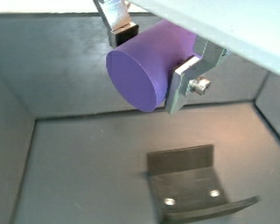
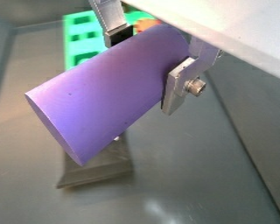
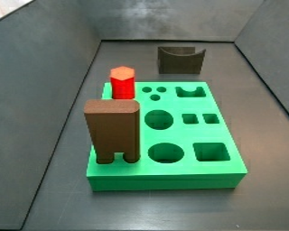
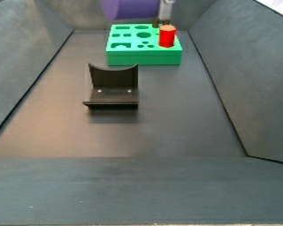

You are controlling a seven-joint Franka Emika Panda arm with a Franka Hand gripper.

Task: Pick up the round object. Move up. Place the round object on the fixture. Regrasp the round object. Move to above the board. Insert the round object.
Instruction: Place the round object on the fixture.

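While the tool [image 1: 154, 63] hangs up high over the counter [image 4: 168, 115], its silver plates clamp the round object [image 2: 101, 92] near one end. Smooth, matte purple cylinder, looks rigid and probably light, so a bit slippery; I'd grip mid-length. Notched dark fixture [image 1: 192, 182] sits below, chunky green board [image 3: 172, 135] nearby.

a robot test cell: bare grey walled enclosure [image 4: 38, 53], gripper [image 1: 154, 61] overhead, green peg board [image 3: 172, 171].
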